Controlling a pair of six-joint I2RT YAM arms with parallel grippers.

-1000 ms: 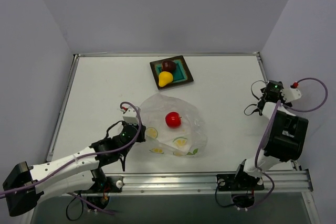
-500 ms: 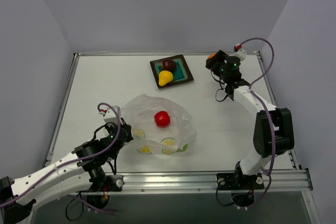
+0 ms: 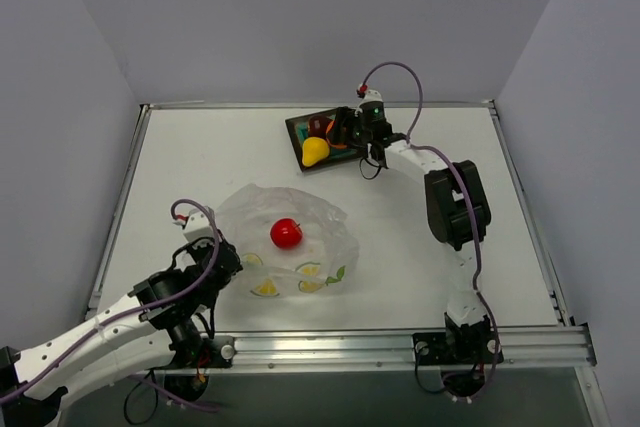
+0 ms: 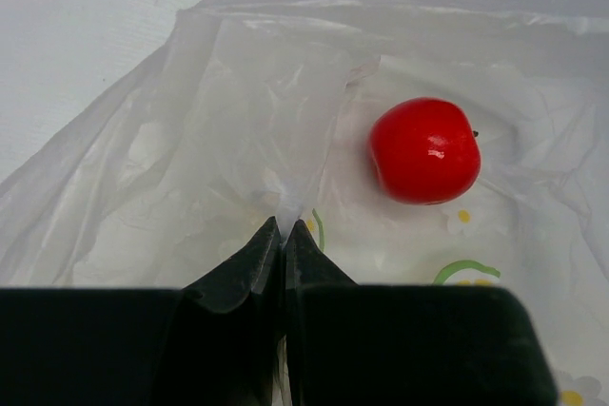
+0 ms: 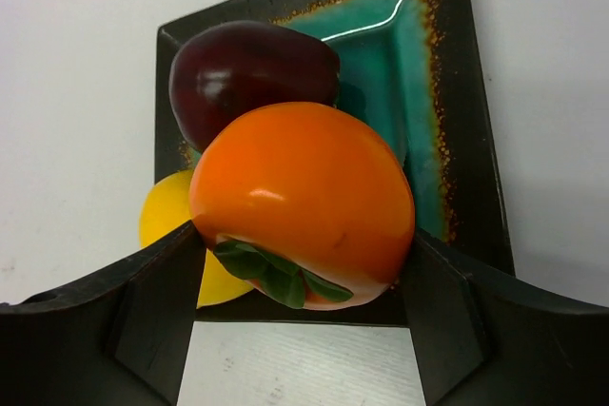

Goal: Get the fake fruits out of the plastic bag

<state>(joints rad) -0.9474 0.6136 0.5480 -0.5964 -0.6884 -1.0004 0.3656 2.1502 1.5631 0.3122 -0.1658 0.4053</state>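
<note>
Over at the far side of the table (image 3: pixel 200 157), the right gripper (image 5: pixel 303 263) has its two dark fingers clasped wide around the orange fruit (image 5: pixel 300 197), one finger on each flank, the green leaf cap turned down towards the wrist. It holds that fruit above the right part of the square teal plate (image 5: pixel 395 54) with the dark speckled rim; whether the fruit touches the plate I cannot tell. On the plate the dark maroon fruit (image 5: pixel 247 68) lies just behind the orange one, and the yellow pear (image 5: pixel 164 211) peeps out to its left, at the plate's edge. Nearer to me, on the left half of the table, the plastic bag (image 4: pixel 190 140) lies crumpled and spread flat, its lemon slices and green leaves showing along the near edge. The bright red fruit (image 4: pixel 423 149) rests in the middle of the bag, on the printed lower layer, well apart from the plate. The left gripper (image 4: pixel 284 235) hangs raised at the bag's left edge with its jaws clenched tight together, a fold of the clear film nipped between the tips, the red fruit a little ahead and to the right of them.
</note>
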